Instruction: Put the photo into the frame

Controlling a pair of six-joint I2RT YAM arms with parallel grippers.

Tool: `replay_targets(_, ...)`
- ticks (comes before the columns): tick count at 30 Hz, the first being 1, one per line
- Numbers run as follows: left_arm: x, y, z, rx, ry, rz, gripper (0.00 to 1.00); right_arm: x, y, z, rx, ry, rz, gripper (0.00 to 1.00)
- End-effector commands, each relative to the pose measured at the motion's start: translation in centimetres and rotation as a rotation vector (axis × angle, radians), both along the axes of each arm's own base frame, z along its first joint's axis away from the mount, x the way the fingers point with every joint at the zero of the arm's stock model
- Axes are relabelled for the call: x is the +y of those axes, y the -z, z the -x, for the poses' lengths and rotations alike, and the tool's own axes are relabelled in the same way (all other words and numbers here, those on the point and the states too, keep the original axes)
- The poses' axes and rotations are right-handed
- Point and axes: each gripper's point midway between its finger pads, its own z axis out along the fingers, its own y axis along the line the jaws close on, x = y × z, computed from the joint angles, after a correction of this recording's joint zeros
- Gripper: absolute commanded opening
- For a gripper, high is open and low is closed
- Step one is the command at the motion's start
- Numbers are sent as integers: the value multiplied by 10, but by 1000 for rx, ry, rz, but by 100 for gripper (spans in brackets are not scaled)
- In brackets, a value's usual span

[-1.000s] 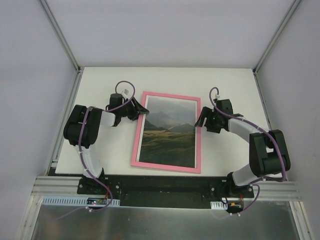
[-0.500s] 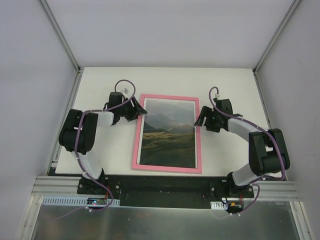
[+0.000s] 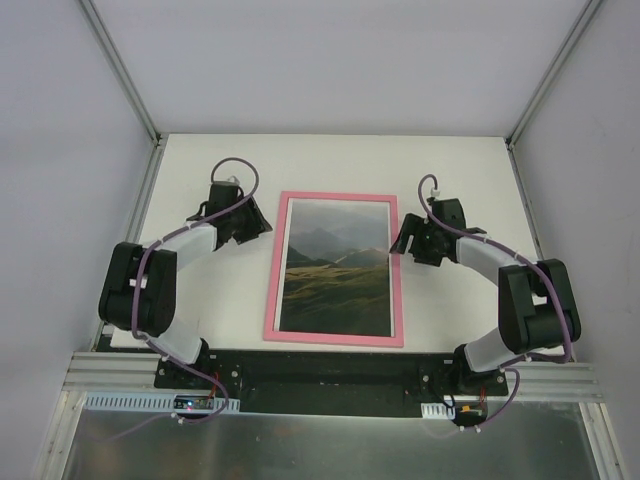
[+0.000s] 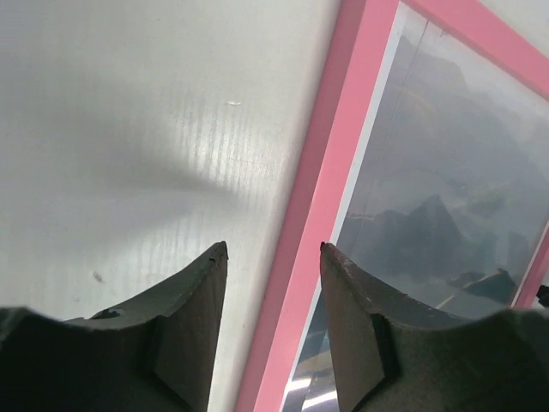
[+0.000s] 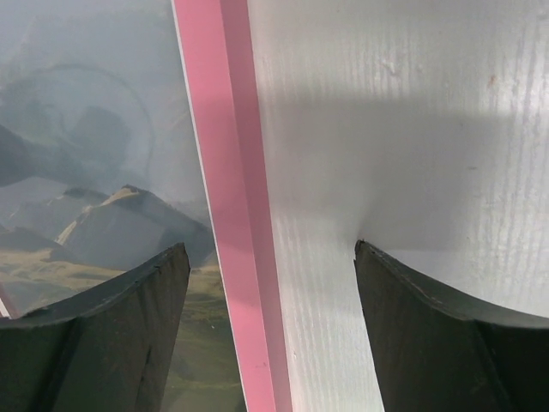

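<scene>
Released: left end effector at 10 o'clock of frame holding photo; right end effector over 2 o'clock edge.

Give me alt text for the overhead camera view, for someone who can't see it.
A pink frame lies flat on a white table with a mountain landscape photo inside it. The left pincer is open just beside the frame's upper left edge, and the right pincer is open over its right edge.

Open table around the frame, enclosure walls at both sides.
</scene>
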Motion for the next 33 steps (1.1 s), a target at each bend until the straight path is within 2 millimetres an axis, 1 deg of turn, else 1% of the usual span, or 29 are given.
replay_targets(1,15,-17,16,-18,-88,-47,43,-6,-12,8,-21,-2,44,79)
replay_targets(3,17,-13,32,8,-105,-48,38,-7,-13,12,-23,-3,53,79)
replay_targets(9,14,-5,63,24,-89,-46,31,-11,-16,23,-26,1,96,79)
replay_targets(11,10,-3,72,21,-67,-54,31,-13,-18,25,-34,5,110,80)
replay_targets(13,7,-3,80,14,-48,-72,35,-14,-20,29,-43,2,126,79)
replay_targets(16,3,-6,92,-7,-25,-79,37,-16,-24,35,-58,11,132,80)
replay_targets(20,1,-6,107,-22,-2,-67,46,-18,-26,43,-77,18,133,81)
replay_targets(22,-1,-9,111,-39,28,-61,52,-19,-26,49,-83,23,133,81)
replay_targets(23,-3,-12,113,-50,43,-55,58,-19,-28,51,-97,23,126,82)
replay_targets(24,-3,-14,114,-64,53,-51,73,-20,-29,52,-105,26,123,83)
replay_targets(25,-4,-20,115,-86,66,-43,99,-20,-30,54,-108,30,118,84)
replay_targets(26,-4,-23,117,-101,74,-37,99,-19,-31,56,-113,27,112,84)
replay_targets(27,-5,-27,118,-116,79,-29,99,-19,-32,57,-119,29,107,89)
replay_targets(29,-7,-35,120,-144,89,-13,99,-19,-36,61,-132,33,93,95)
replay_targets(30,-9,-38,121,-152,103,-3,99,-19,-37,62,-137,38,87,96)
replay_targets(33,-12,-45,123,-154,120,9,99,-19,-48,65,-169,49,73,96)
